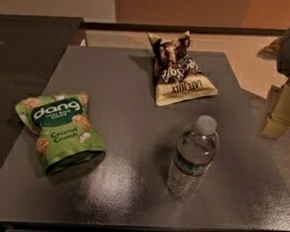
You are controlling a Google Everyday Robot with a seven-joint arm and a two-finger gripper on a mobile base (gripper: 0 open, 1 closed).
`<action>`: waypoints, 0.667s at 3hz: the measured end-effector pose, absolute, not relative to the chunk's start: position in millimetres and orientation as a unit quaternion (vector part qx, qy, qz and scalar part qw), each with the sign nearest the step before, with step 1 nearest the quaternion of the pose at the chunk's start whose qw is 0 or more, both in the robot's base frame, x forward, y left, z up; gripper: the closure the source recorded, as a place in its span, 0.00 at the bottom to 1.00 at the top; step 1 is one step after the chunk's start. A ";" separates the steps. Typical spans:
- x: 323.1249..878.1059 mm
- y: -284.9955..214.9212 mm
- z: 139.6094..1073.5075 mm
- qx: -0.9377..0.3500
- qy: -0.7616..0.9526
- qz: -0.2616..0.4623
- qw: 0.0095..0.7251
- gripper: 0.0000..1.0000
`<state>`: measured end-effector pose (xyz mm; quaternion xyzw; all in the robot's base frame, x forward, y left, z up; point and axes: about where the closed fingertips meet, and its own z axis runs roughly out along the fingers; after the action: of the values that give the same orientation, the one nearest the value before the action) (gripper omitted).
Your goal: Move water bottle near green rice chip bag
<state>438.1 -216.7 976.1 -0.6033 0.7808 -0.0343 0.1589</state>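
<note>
Water bottle stands upright, untouched — jaws at right, beyond the table.

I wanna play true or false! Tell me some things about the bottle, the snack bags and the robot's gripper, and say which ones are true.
1. The small clear ribbed plastic water bottle stands upright on the dark grey table. True.
2. The bottle touches the bright green rice chip bag. False: they are apart; the bag lies toward the picture's left.
3. The brown and cream snack bag sits farther back on the table than the bottle. True.
4. The gripper holds the bottle. False: it is at the picture's right edge, beyond the table.
5. The bottle's white cap is off. False: it is on.
</note>
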 end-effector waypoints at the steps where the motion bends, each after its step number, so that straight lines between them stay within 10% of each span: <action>1: 438.1 -216.4 977.1 -0.604 0.780 -0.035 0.161 0.00; 2: 432.2 -211.2 972.8 -0.617 0.768 -0.017 0.171 0.00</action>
<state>432.2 -211.2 972.8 -0.6169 0.7680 -0.0170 0.1714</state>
